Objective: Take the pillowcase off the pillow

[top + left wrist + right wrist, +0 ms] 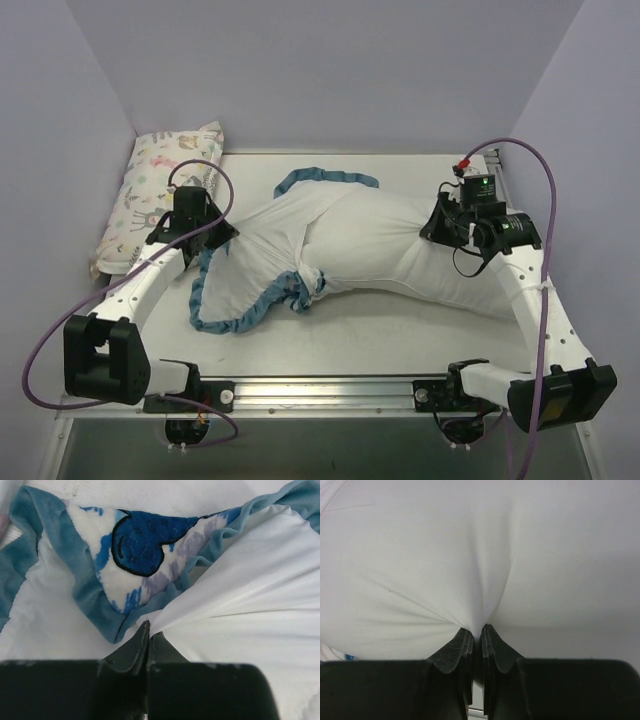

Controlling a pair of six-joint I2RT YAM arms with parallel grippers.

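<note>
The pillowcase lies left of centre on the table, turned white side out, its blue ruffled trim curling round its edges. The plain white pillow stretches out of it to the right. My left gripper is shut on a fold of the pillowcase's white fabric; in the left wrist view the gripper pinches it just below the houndstooth face with the dark blue bear shape. My right gripper is shut on a pinch of the pillow, the cloth puckering into the gripper.
A smaller pillow printed with pastel animals leans along the left wall. Lilac walls close in the back and both sides. A metal rail with the arm bases runs along the near edge.
</note>
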